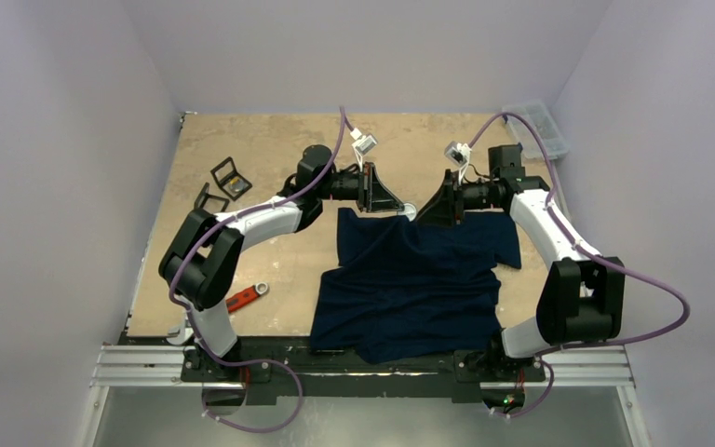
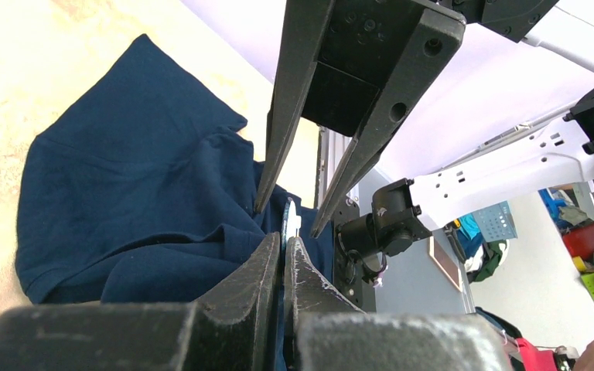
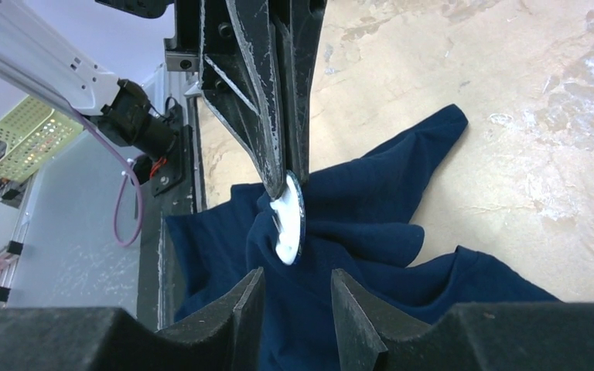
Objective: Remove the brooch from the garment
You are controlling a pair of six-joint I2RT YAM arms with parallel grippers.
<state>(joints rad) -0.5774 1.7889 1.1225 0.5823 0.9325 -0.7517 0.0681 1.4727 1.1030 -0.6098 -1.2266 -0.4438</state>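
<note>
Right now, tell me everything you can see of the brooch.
The brooch is a small round disc with a white face and a dark rim, and it looks smooth and hard. It stands nearly on edge over a raised fold at the far edge of the navy T-shirt and apparently remains attached; its pin is hidden. The left hand is shut on its upper rim. The right hand is open just short of it, not touching.

Top view: even diffuse light, faint shadows, slightly soft. Dark navy short-sleeved T-shirt (image 1: 410, 289) reads near-black, folds barely visible. Left wrist: pale beige tabletop (image 2: 15, 46) blown out top left; black fingers (image 2: 240, 309) of left gripper (image 2: 285, 251) blurred up close. Right wrist: white round brooch (image 3: 288, 224) clipped.
</note>
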